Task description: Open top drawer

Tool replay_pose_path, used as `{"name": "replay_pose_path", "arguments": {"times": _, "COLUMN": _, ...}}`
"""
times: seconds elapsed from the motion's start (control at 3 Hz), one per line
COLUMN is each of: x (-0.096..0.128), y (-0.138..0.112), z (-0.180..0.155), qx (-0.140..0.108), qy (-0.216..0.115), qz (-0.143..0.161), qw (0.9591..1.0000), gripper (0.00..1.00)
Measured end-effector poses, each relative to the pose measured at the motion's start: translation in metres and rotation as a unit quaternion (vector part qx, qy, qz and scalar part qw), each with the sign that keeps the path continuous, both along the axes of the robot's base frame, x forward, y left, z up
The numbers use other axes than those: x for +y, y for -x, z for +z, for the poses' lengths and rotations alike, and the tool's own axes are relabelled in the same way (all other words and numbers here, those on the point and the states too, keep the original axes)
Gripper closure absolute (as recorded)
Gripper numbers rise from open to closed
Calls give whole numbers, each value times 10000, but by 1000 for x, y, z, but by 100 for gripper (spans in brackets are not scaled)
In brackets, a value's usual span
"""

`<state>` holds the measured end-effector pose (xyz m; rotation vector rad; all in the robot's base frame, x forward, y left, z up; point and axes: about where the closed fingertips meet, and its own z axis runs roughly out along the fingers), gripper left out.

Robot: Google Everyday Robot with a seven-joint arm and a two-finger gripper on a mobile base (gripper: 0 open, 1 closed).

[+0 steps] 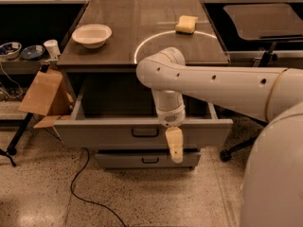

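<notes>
Far left, on a low side shelf: two small dishes (20, 51) and a white cup (51, 48). Below them a cardboard box (44, 93) leans by the cabinet's left side, close to the corner of the top drawer (94, 135). A black cable (79, 186) runs over the speckled floor. The top drawer stands pulled well out from under the cabinet top (142, 13), its grey inner walls and dim interior exposed; its dark pull handle (145, 132) sits at centre of the front. A white bowl (92, 34) rests on the cabinet top, left side. Below, a lower drawer (118, 160) is out only slightly. Just right of the pull handle hangs the gripper (175, 152), pointing straight down across the drawer front, its tip level with the lower drawer. Seen edge-on; cannot tell whether it is released or clenched. Nothing seen in its grasp; clear of the handle; contact with the drawer front cannot be judged. The white arm (218, 86) reaches in from the right over the open drawer. A yellow sponge (186, 24) lies on the cabinet top, back right. Far right, an office chair (262, 20).
</notes>
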<state>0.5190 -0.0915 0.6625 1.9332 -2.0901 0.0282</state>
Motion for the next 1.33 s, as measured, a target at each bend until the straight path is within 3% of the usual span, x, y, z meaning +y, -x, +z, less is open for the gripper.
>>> {"name": "replay_pose_path", "arguments": {"times": 0.33, "x": -25, "y": 14, "z": 15, "qx": 190, "qy": 487, "qz": -30, "qw": 9986, "gripper": 0}}
{"name": "replay_pose_path", "arguments": {"times": 0.67, "x": -37, "y": 17, "z": 32, "qx": 136, "qy": 755, "qz": -29, "qw": 9970, "gripper": 0}}
{"name": "replay_pose_path", "arguments": {"times": 1.0, "x": -33, "y": -4, "z": 75, "qx": -812, "qy": 1022, "qz": -126, "qw": 9914, "gripper": 2}}
{"name": "replay_pose_path", "arguments": {"times": 1.33, "x": -25, "y": -29, "z": 100, "qx": -1649, "qy": 1087, "qz": -268, "qw": 9799, "gripper": 9}}
